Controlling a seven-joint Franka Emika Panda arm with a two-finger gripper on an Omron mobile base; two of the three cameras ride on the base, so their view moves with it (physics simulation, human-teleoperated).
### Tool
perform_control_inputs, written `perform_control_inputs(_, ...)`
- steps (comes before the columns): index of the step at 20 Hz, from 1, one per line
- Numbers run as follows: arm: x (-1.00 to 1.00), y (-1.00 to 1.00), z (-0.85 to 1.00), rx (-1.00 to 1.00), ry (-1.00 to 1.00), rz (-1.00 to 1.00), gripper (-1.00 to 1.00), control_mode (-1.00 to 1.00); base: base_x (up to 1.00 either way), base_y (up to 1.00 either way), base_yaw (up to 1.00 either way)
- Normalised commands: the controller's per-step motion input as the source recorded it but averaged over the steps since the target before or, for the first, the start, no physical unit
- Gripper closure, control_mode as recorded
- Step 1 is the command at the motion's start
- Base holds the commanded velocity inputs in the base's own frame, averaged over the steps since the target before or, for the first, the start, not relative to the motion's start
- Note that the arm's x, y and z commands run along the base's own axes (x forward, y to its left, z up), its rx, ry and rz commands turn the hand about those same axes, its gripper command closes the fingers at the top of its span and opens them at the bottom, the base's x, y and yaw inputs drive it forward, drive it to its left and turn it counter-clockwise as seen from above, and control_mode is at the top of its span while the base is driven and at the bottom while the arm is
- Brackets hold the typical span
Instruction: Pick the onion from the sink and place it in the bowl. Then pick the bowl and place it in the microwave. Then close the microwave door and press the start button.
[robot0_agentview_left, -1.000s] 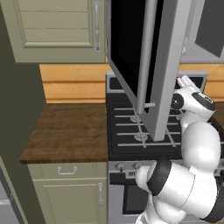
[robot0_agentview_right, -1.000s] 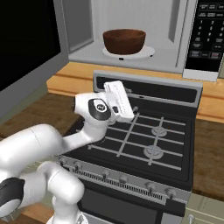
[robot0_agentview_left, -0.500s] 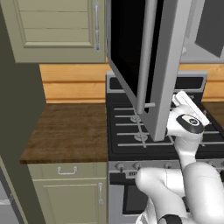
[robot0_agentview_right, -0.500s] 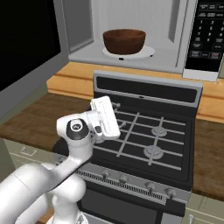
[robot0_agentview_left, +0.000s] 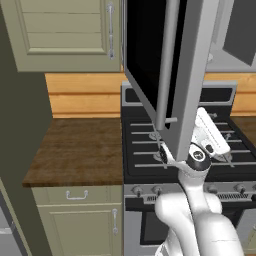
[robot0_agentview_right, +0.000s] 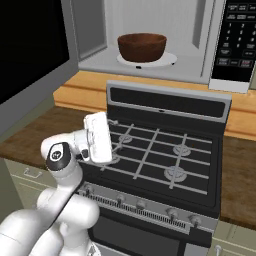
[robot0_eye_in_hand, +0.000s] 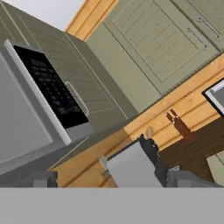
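The microwave (robot0_agentview_right: 150, 15) stands open above the range. Inside it, the reddish-brown bowl (robot0_agentview_right: 142, 46) sits on the white turntable plate. The onion is hidden and the sink is out of view. The microwave door (robot0_agentview_left: 170, 65) juts out toward me, black glass on its face and a slim bar handle (robot0_agentview_left: 166, 70) down it. Its dark control panel (robot0_agentview_right: 236, 37) is on the right, also (robot0_eye_in_hand: 52, 89). My gripper (robot0_agentview_right: 102, 137) hovers low over the stove's front left burner, well below and in front of the bowl. In the hand view the gripper (robot0_eye_in_hand: 116, 179) is open and holds nothing.
A black gas range (robot0_agentview_right: 165, 150) with knobs along its front lies under the microwave. A dark wooden counter (robot0_agentview_left: 75, 150) and beige cabinets (robot0_agentview_left: 65, 35) are to the left. The open door hangs over the stove's left half, close to my hand.
My hand has drawn back from the microwave and dropped toward the stove's front left. The jaws stay open. Bowl and door have not moved.
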Motion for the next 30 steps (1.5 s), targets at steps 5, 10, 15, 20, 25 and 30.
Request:
perform_control_inputs(5,-0.17,0.87,0.06,-0.03,-0.06,-0.05,-1.00,-1.00,0.00,0.00,0.00)
perform_control_inputs(10,0.04,0.48,-0.13,-0.05,-0.10,-0.07,-1.00,-1.00,0.00,0.00,0.00)
perform_control_inputs(15,-0.08,0.80,0.00,-0.03,-0.15,-0.10,-1.00,-1.00,0.00,0.00,0.00)
perform_control_inputs(20,-0.38,0.96,0.00,0.00,-0.15,-0.11,-1.00,-1.00,0.00,0.00,0.00)
perform_control_inputs(25,-0.14,0.98,0.00,-0.01,-0.01,-0.04,-1.00,-1.00,0.00,0.00,0.00)
perform_control_inputs(30,-0.36,0.62,0.29,0.00,-0.07,-0.01,-1.00,-1.00,0.00,0.00,0.00)
